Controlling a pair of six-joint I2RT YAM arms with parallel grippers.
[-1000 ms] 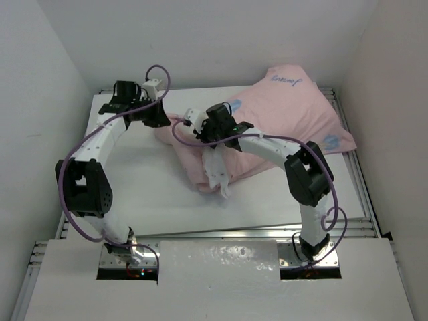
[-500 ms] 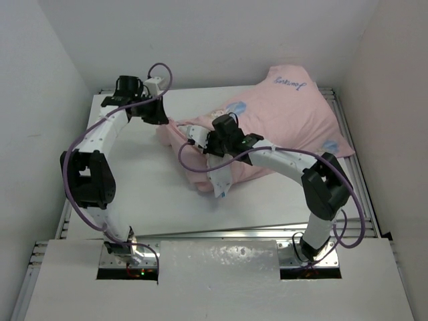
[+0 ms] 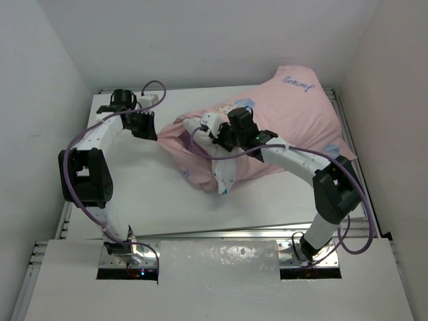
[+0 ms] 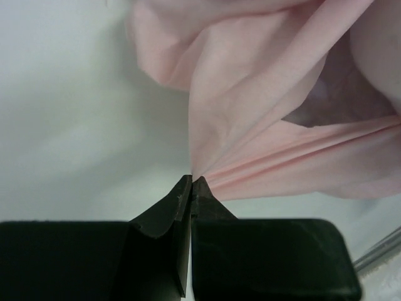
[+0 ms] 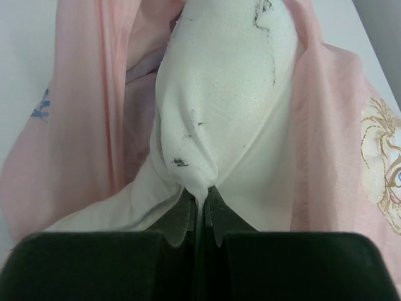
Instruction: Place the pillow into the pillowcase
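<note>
The pillowcase (image 3: 294, 114) lies pale-pink side out across the back right of the table, plump and bunched. My left gripper (image 3: 151, 128) is shut on its left edge and holds the pink fabric (image 4: 250, 125) taut from the fingertips (image 4: 191, 180). A white part of the pillow (image 3: 225, 175) shows below the pink folds. In the right wrist view the pillow (image 5: 225, 81), marked with small dark smudges, has pink cloth (image 5: 88, 125) on both sides. My right gripper (image 5: 202, 192) is shut on a pinch of it, and sits over the case's middle (image 3: 212, 134).
The bare white table (image 3: 134, 194) stretches left and in front of the cloth. A metal rail (image 3: 267, 231) frames its near edge, and white walls stand close on three sides. Purple cables loop from both arms.
My right gripper has moved up and slightly to the right with the pillow, and the pillowcase bulk has stayed about where it was. My left gripper has drawn slightly left, stretching the case's edge.
</note>
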